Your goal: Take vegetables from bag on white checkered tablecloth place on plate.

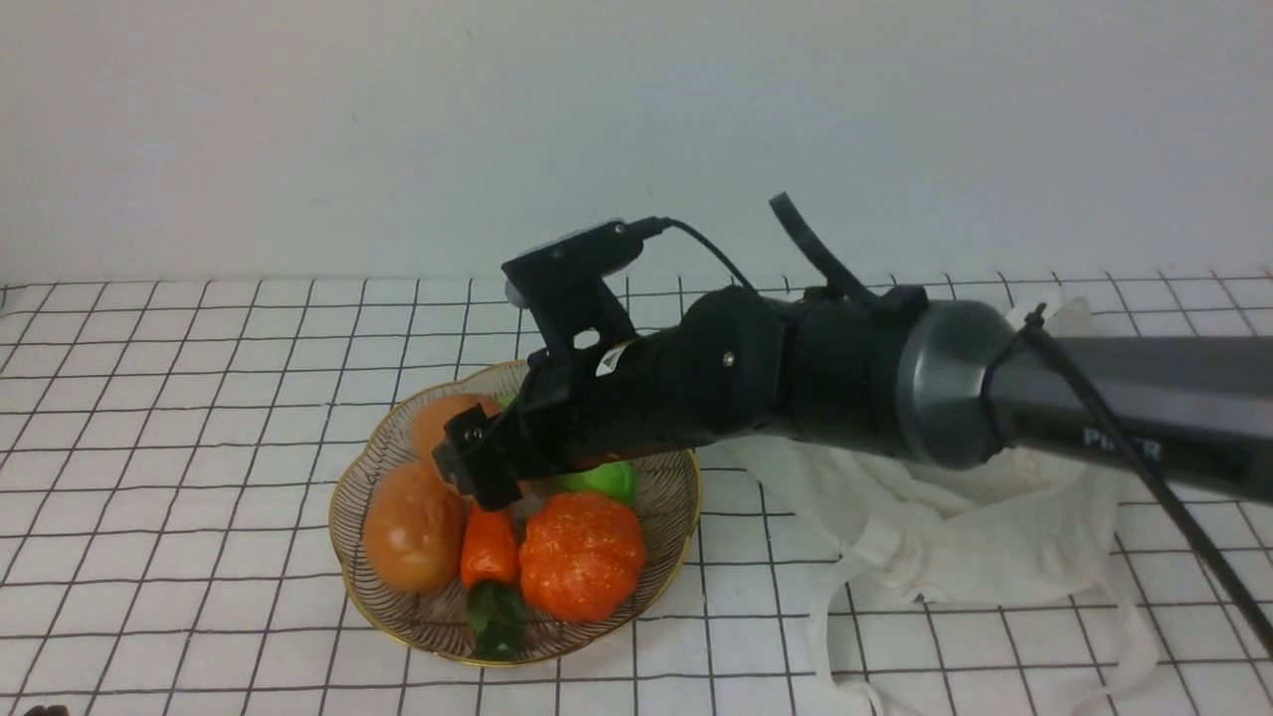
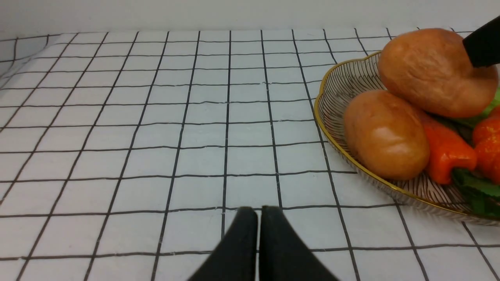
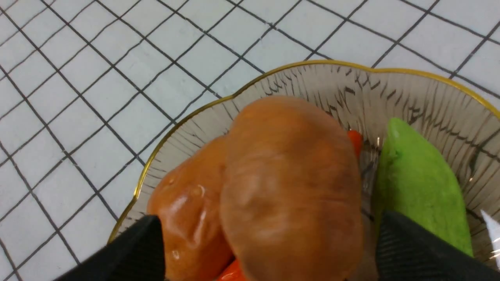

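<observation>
white checkered tablecloth (image 1: 199, 398) spread under everything | bag (image 1: 975, 537) slumped just right of plate (image 1: 398, 607) | plate carrying potato (image 3: 289, 187) at far-left side, propped on glossy potato (image 1: 413, 527) | right gripper (image 1: 482, 472) directly over potato, jaws apart astride its short width, long axis along the fingers (image 3: 410, 249), no pinch seen | left gripper (image 2: 258, 242) closed, empty, farther off

The plate (image 1: 672, 497) is packed. The matte potato (image 1: 448, 418) rests against the glossy potato (image 1: 413, 532), and an orange pepper (image 1: 489, 547), pumpkin (image 1: 582, 552) and green vegetable (image 1: 602, 482) crowd the rest. The right arm (image 1: 796, 373) reaches in from the right across the plate's far side, passing over the crumpled bag (image 1: 945, 537). Left of the plate, the checkered tablecloth (image 1: 179, 447) lies bare and open.
</observation>
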`<control>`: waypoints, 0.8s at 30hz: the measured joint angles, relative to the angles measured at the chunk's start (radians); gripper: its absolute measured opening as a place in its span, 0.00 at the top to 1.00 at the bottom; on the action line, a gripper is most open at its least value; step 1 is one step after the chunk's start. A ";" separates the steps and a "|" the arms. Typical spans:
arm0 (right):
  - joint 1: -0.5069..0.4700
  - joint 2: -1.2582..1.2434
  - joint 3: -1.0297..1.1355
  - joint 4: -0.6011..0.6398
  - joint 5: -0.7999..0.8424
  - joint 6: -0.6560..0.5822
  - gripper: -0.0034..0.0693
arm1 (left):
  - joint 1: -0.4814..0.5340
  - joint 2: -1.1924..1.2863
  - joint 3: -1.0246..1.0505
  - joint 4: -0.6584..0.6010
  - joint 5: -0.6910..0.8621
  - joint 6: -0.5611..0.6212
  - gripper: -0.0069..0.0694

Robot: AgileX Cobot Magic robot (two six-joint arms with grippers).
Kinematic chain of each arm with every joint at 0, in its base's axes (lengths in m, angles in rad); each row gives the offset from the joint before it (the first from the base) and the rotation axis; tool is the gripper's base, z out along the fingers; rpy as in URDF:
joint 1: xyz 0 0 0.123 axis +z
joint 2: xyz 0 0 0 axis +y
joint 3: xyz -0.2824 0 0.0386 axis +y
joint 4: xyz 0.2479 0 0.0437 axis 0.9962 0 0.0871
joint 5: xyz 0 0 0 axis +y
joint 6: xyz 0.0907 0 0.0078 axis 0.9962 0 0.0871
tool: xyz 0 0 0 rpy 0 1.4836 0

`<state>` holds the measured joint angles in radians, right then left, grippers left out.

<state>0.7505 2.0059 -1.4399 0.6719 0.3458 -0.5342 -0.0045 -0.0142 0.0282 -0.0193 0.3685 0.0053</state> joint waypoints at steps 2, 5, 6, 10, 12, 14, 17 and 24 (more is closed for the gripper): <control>-0.015 -0.014 0.001 -0.007 0.024 0.003 0.02 | 0.000 0.000 0.000 0.000 0.000 0.000 0.92; -0.037 -0.064 0.001 -0.011 0.074 0.020 0.09 | 0.000 0.000 0.000 0.000 0.000 0.000 0.92; -0.048 -0.092 0.001 -0.012 0.095 0.034 0.14 | 0.000 0.000 0.000 0.000 0.000 0.000 0.92; -0.111 -0.239 0.001 -0.052 0.175 0.086 0.45 | 0.000 0.000 0.000 0.000 0.000 0.000 0.92; -0.158 -0.334 0.001 -0.107 0.235 0.120 0.73 | 0.000 0.000 0.000 0.000 0.000 0.000 0.92; -0.180 -0.389 0.001 -0.150 0.266 0.142 0.84 | 0.000 0.000 0.000 0.000 0.000 0.000 0.92; -0.228 -0.541 0.001 -0.271 0.332 0.218 0.95 | 0.000 0.000 0.000 0.000 0.000 0.000 0.92; -0.301 -0.851 0.014 -0.672 0.426 0.528 0.97 | 0.000 0.000 0.000 0.000 0.000 0.000 0.92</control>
<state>0.4492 1.1550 -1.4257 0.0000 0.7718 -0.0065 -0.0045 -0.0142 0.0282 -0.0193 0.3685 0.0053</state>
